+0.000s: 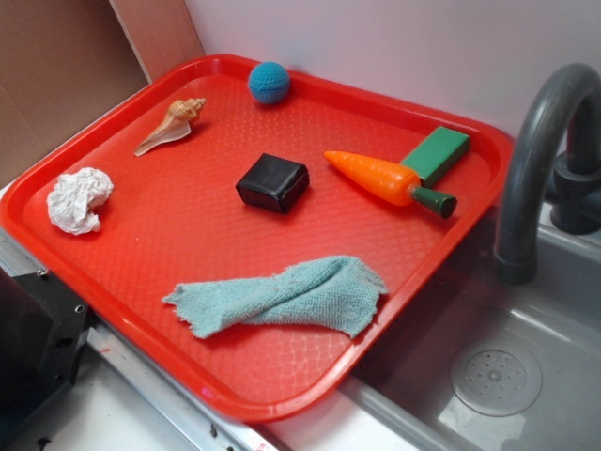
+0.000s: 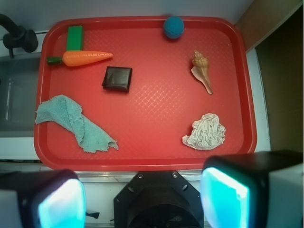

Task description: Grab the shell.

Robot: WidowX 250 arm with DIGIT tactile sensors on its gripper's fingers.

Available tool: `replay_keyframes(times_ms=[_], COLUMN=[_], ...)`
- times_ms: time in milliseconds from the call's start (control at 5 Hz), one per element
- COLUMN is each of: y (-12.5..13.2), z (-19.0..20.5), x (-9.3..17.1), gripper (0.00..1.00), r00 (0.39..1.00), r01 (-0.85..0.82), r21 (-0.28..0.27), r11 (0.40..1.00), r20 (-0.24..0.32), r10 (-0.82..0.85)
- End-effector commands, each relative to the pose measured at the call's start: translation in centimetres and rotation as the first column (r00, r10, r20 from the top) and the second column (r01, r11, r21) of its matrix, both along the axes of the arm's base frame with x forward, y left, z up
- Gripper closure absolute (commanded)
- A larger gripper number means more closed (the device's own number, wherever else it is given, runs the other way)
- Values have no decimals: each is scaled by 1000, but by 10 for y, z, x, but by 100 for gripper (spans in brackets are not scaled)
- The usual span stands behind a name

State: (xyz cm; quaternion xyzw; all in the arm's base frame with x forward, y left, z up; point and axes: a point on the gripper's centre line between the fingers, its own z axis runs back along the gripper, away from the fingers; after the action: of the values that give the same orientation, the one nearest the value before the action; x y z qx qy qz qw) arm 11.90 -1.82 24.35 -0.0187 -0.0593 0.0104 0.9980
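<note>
A large red plastic tray [image 1: 394,310] with a textured waffle surface sits on a white desk [image 1: 122,413] beside a grey sink [image 1: 526,376] with a dark curved faucet [image 1: 535,141]. The small spiral conch shell [image 1: 172,123], tan-orange at its ridged whorls and tapering to a long pale cream point, lies flat on the tray near one of its far corners, apart from everything else. In the wrist view it [image 2: 201,70] lies toward the upper right of the tray, pointed end aimed down toward the camera.

Near the shell, against the tray's far rim, rests a small blue crocheted ball [image 1: 269,82]. A crumpled white paper ball [image 1: 79,198] lies further along the same side of the tray as the shell, well apart from it. A black square block [image 1: 272,181] sits near the tray's centre. Beside it lies an orange plastic toy carrot [image 1: 380,178] with a dark green stem, and a green rectangular block [image 1: 435,154] lies just behind the carrot, touching or nearly touching it. A rumpled teal cloth [image 1: 282,296] stretches across the near part of the tray.

The gripper [image 2: 142,199] hovers outside the tray's near edge, high above the desk, its two fingers [image 2: 223,194] spread wide apart and pinching nothing, well away from the shell.
</note>
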Motion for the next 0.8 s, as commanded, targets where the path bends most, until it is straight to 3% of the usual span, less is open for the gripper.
replay_keyframes(times_ms=[0, 200, 400, 600], y=[0, 12, 31, 64], z=[0, -21, -37, -67], x=[0, 22, 41, 78], gripper=[0, 0, 0, 0], r00=[1000, 999, 997, 998], r01=[0, -51, -70, -45], r21=[0, 71, 97, 115], r11=[1000, 996, 993, 992], r20=[0, 11, 36, 46], r10=[0, 50, 67, 40])
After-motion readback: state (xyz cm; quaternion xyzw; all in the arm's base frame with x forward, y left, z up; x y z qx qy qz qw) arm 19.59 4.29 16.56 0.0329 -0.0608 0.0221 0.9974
